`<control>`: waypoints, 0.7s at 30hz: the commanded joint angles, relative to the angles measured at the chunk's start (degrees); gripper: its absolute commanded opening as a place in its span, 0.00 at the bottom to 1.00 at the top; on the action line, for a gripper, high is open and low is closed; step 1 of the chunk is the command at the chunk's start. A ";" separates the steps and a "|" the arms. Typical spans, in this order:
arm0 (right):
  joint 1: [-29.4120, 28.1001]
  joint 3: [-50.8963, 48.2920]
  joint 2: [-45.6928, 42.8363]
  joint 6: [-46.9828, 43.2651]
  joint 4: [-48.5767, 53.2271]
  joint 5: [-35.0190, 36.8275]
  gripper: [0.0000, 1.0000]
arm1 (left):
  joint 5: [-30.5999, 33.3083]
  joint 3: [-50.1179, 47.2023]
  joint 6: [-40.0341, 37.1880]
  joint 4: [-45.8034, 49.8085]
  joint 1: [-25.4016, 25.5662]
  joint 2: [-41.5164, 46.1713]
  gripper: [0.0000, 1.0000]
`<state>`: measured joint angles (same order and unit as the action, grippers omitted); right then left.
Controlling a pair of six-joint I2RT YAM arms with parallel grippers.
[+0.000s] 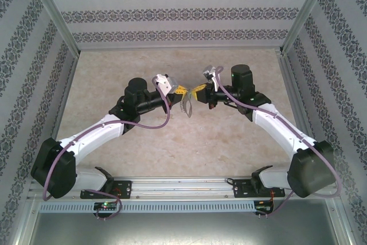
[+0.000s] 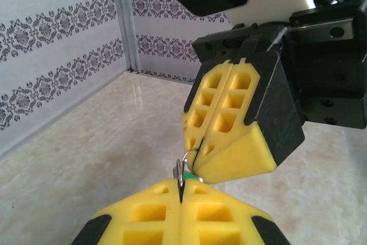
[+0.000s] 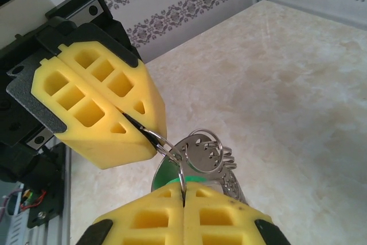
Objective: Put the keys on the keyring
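Keys (image 3: 166, 173): the green-headed one hangs mid-air btwn two meeting tips, well above the bench (image 3: 298, 84); the keyring (image 3: 203, 150) w/ its small metal pieces dangles just beside it, touching. Nearest in the right wrist view, the right end effector (image 3: 183, 202) is clenched, a thin wire loop of the ring running into its seam; just past it the left end effector (image 3: 143, 134) is clenched too, prob. on the key's metal shank, though the green head is half hidden behind the loop, so I can't be sure.

Risks, as I judge them: both grips are tip-only on thin, slick metal, so a twist or a pull apart could pop one piece free & drop it to the bench; w/ the tips almost touching, a slightly misaligned move could jam pad against pad; the key's hole & the ring's gap look tiny, so threading may miss; the dangling pieces could snag on a pad edge.
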<state>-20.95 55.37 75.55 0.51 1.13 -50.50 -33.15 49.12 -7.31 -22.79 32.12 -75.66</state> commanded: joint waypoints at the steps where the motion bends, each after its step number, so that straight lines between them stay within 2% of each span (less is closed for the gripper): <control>1: 0.56 0.87 1.81 0.38 1.24 -5.13 0.00 | -1.13 -0.32 0.27 -6.09 0.75 1.74 0.00; 5: 0.29 1.40 2.76 0.37 1.93 -6.64 0.00 | -1.26 -0.40 0.63 -7.07 0.75 1.34 0.00; 11: 0.66 1.29 3.03 0.46 2.09 -4.76 0.00 | -1.06 -0.37 0.97 -8.22 0.75 1.25 0.00; 15: 2.38 -0.43 1.70 2.76 -0.84 -3.38 0.19 | -1.09 -0.37 1.25 -8.74 0.75 1.07 0.00; 21: 5.07 -3.07 -2.33 6.61 -4.82 -2.87 0.32 | -1.13 -0.39 1.99 -9.71 0.75 0.54 0.00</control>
<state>-16.93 53.65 76.42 4.82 0.19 -53.71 -33.36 48.40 -6.42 -27.38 32.21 -75.68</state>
